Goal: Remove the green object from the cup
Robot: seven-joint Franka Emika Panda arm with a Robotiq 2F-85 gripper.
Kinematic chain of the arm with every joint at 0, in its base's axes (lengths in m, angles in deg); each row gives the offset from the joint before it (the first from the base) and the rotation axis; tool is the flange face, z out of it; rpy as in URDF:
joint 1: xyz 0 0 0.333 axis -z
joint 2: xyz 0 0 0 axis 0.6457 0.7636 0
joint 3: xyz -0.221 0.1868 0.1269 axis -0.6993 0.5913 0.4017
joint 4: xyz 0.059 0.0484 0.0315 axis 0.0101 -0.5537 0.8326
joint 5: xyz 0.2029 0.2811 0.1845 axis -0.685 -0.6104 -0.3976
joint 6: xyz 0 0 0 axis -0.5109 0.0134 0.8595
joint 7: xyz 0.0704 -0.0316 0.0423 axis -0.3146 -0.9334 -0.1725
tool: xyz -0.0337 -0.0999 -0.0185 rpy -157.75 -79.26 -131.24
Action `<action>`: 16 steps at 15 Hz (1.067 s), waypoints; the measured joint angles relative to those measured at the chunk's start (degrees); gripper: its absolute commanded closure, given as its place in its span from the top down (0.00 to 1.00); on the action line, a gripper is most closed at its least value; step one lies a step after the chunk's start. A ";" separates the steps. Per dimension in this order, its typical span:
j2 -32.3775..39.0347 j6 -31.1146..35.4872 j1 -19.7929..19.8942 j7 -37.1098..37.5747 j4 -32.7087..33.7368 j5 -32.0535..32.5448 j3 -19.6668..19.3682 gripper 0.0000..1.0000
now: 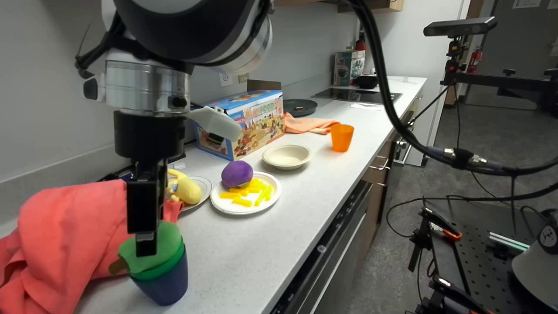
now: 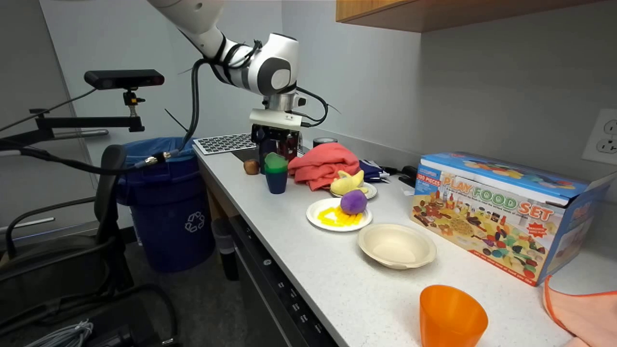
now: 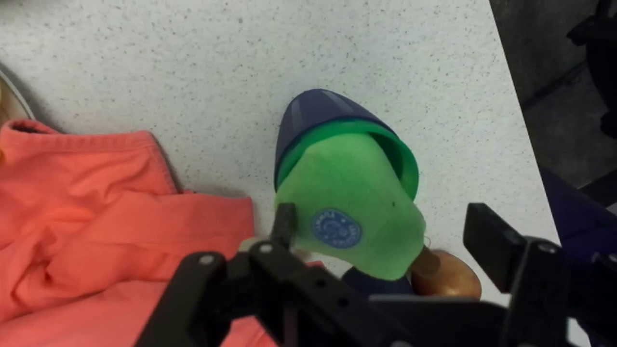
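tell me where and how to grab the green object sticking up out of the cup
Probably grip the exposed upper part of the green object, coming straight down from above. It bulges above the rim of the cup, with the rest hidden inside. The end effector is open, but in the wrist view one finger overlaps the object's edge, so centre first.

The green object point(image 3: 356, 193) is showing light green, with a blue oval badge point(image 3: 336, 228) bearing paler print. The tumbler point(image 1: 164, 280) is pairing dark blue walls with a vivid green upper part. Grey flecks are speckling the white desk point(image 3: 193, 62). One cloth point(image 1: 69, 235) is showing coral, the smaller cup point(image 2: 450, 318) orange, and the Play Food Set box point(image 2: 487, 219) is mixing blue, white and multicoloured food pictures.
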 measured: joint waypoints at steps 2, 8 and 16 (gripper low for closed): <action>0.14 -0.58 0.00 -0.13 0.40 0.00 0.00 0.42; 0.29 -0.63 0.00 -0.16 0.76 0.00 0.00 0.00; 0.77 0.76 0.00 0.00 1.29 0.00 -0.01 0.00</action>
